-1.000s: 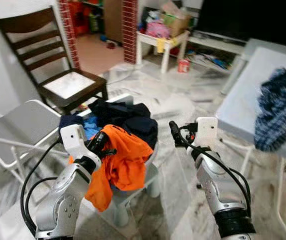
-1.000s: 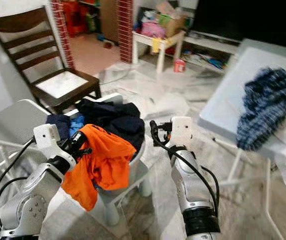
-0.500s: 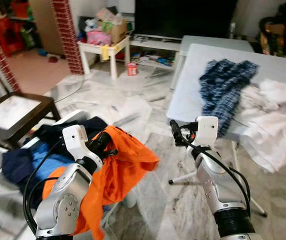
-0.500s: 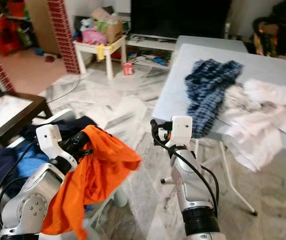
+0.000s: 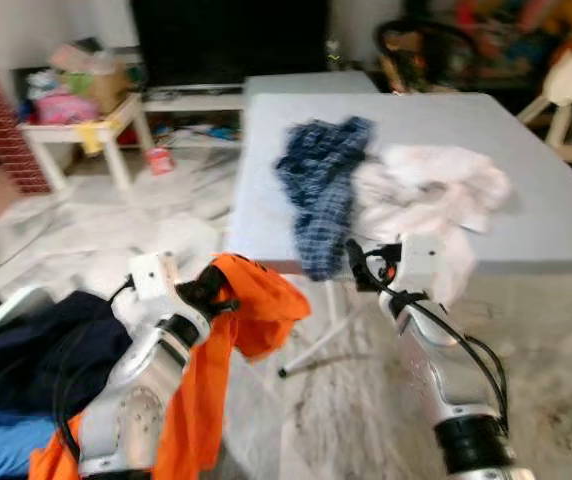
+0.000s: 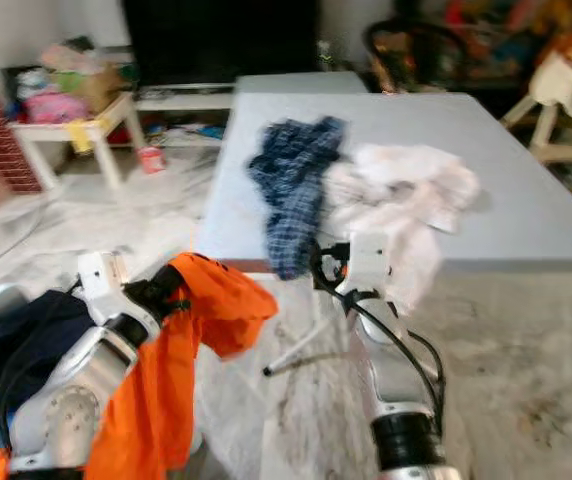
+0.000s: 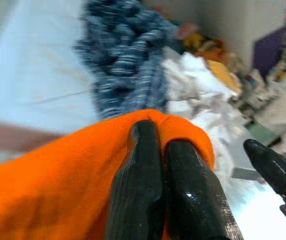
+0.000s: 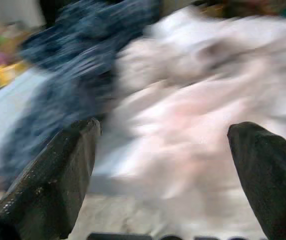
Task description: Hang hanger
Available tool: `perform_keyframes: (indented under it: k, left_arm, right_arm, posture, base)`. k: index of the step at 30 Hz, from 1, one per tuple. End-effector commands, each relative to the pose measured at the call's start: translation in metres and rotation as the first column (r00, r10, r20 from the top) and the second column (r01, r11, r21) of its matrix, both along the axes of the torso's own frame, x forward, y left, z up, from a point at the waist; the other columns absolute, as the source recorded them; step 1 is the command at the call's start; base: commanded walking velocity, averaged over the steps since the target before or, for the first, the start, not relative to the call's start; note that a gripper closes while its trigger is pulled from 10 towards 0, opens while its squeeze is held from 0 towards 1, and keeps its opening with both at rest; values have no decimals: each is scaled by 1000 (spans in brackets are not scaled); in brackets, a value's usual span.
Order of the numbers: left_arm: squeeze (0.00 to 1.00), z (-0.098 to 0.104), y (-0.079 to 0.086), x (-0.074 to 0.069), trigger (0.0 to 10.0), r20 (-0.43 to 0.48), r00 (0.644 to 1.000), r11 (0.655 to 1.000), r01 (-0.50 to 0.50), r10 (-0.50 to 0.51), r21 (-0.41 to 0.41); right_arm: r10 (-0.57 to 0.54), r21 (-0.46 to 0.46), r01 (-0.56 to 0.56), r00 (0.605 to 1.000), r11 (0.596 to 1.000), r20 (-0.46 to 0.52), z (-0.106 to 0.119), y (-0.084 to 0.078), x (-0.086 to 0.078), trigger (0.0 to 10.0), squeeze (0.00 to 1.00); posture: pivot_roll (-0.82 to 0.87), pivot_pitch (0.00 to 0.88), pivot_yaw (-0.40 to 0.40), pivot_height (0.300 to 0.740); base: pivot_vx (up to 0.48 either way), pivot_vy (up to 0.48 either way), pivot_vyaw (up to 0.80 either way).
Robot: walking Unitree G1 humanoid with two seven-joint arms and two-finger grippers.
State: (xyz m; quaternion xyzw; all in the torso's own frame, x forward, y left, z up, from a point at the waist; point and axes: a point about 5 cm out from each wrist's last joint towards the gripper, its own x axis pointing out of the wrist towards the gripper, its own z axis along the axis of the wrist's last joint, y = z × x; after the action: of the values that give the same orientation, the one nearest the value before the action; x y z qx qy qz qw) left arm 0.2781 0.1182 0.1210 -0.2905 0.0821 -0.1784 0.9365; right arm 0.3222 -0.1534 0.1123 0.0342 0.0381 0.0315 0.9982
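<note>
Pinching a fold of the orange shirt (image 5: 228, 345), the left claw (image 5: 216, 288) is held before the grey worktop (image 5: 556, 200); the cloth hangs limp and light. The right claw (image 8: 163, 165) is spread wide near the white cloth (image 5: 426, 185), and a grip at the collar is judged best, since no hanger can be made out.

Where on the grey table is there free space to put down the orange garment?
The grey table is bare on its right half, beside the white cloth, and along its left edge, beside the blue checked cloth. The middle near edge is crowded by both cloths. The left gripper holds the orange garment; the right gripper is open.
</note>
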Motion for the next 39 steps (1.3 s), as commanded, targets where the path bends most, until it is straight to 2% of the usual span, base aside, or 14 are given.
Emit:
perform_keyframes:
  k: [1,12,17,26,28,30,33,39]
  left_arm:
    - [0,6,9,2,10000,31,999,1000,-19,19,15]
    - [0,6,9,2,10000,30,999,1000,-15,15,14]
    - [0,0,13,7,10000,-26,999,1000,-23,23,-19]
    - [0,-3,16,10,10000,-57,995,997,-79,79,8]
    - [0,-3,18,11,10000,-54,994,995,-94,96,45]
    - [0,-6,21,12,10000,-89,989,992,-114,119,62]
    - [0,-7,22,12,10000,-97,988,992,-116,121,53]
    - [0,-8,23,12,10000,-120,981,985,-139,150,99]
  right_arm:
    - [32,14,-32,999,999,21,6,12,2,10000,0]
    - [30,15,-30,999,999,23,6,12,2,10000,0]
    - [33,36,-34,999,999,16,6,14,5,10000,0]
    - [28,37,-29,999,999,15,5,13,5,10000,0]
    - [28,37,-29,999,999,16,6,13,5,10000,0]
    - [25,37,-26,1000,999,18,7,12,6,10000,0]
    - [22,37,-23,1000,999,20,8,11,7,10000,0]
    - [7,44,-8,1000,999,14,8,8,7,10000,0]
  posture:
    - [-59,0,14,740]
    - [-59,0,15,740]
    - [-54,0,17,740]
    - [-52,0,13,740]
    - [-52,0,12,740]
    - [-52,0,11,740]
    - [-53,0,13,740]
    - [-51,0,12,740]
  base:
    - [266,0,-800]
    - [266,0,-800]
    - [0,-286,-518]
    - [0,0,0]
    - [0,0,0]
    - [0,0,0]
    - [0,0,0]
    - [0,0,0]
